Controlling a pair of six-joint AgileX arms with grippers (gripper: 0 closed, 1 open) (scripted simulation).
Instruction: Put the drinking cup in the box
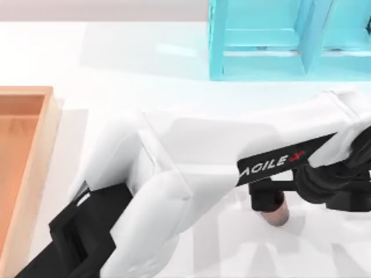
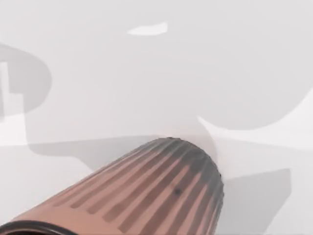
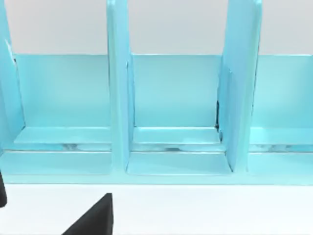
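While the drinking cup (image 1: 277, 214) stands on the table (image 1: 145, 69) at the right, under my left arm reaching across, the box (image 1: 26, 168) waits well apart at the left edge. My left gripper (image 1: 268, 200) sits at the cup; I cannot tell whether its fingers pinch it. A loose hold could drop the ribbed cup on that long carry. My right gripper (image 3: 54, 215) faces a blue shelf (image 3: 171, 122), fingers spread.

Light blue shelf frame (image 1: 266, 43) at far edge of white tabletop (image 1: 145, 69), right of centre in top view. Upright dividers split it into open compartments; three bays (image 3: 176, 98) visible side by side in right wrist view, glossy floors, low front lip.
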